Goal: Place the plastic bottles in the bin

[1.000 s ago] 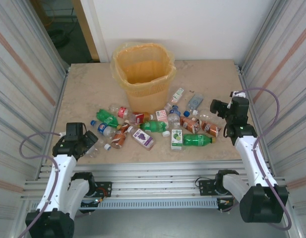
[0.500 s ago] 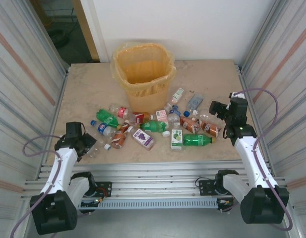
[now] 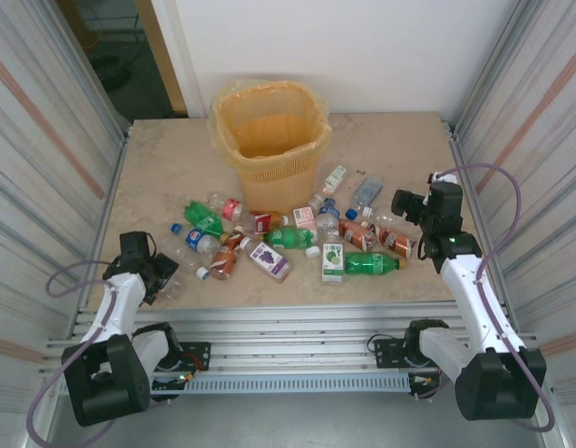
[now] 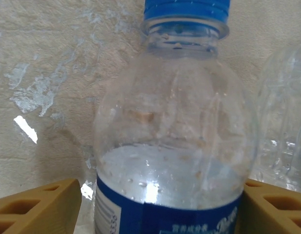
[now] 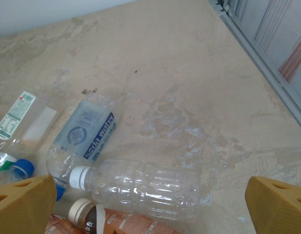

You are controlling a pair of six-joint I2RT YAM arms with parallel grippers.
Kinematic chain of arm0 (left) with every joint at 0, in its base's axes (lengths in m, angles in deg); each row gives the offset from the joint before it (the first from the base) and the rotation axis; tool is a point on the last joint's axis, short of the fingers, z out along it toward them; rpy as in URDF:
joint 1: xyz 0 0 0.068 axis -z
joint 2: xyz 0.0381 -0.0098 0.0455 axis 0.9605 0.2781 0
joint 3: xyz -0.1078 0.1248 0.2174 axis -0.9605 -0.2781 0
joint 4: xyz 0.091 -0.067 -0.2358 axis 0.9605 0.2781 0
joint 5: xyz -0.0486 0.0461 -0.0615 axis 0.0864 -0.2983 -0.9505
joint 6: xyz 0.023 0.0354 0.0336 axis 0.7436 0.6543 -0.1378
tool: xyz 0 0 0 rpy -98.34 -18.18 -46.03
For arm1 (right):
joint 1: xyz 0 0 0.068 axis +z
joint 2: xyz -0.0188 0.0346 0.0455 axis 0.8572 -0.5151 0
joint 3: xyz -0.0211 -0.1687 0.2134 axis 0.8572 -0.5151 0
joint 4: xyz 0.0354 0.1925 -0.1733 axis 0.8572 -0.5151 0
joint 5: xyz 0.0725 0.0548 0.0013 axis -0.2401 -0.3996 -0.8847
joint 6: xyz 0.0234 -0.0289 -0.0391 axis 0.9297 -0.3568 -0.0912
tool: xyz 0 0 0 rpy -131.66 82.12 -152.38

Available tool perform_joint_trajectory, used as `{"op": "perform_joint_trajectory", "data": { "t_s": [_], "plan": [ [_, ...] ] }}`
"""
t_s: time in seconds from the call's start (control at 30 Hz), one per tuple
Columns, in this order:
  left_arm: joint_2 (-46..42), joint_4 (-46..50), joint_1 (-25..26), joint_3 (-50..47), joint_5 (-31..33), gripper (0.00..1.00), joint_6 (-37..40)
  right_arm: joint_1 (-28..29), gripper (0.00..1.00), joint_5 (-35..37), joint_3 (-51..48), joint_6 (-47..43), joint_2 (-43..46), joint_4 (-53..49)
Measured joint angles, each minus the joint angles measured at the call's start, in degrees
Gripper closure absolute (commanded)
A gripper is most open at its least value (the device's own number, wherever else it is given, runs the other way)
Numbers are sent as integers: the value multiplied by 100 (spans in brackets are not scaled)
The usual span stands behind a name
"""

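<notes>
The blue-capped bottle runs off the top and bottom edges of the left wrist view, its label print too blurred to read. A clear bottle is cut by the right edge. The left end effector has its fingers cropped at the bottom corners. The right end effector is cropped likewise, and a brown-labelled bottle runs off the bottom edge. From above, labels are too small to read.
</notes>
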Motion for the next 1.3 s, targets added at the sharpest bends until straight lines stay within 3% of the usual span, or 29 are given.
{"op": "perform_joint_trajectory", "data": {
  "t_s": [0.33, 0.57, 1.0, 1.13, 1.3],
  "plan": [
    [153, -212, -144, -98, -105, 47, -13, 111, 2, 111, 149, 2, -55, -120],
    [-243, -35, -144, -57, -120, 65, 0, 195, 2, 116, 232, 0, -55, -131],
    [-1563, 804, -122, 1556, -140, 70, 463, 240, 2, 164, 245, 20, -55, -140],
    [-1429, 791, 269, 2328, -168, 71, 603, 243, 2, 240, 245, 44, -39, -144],
    [-809, 385, 1316, 3329, -83, 71, 903, 243, 2, 264, 245, 127, 35, -247]
  ]
}}
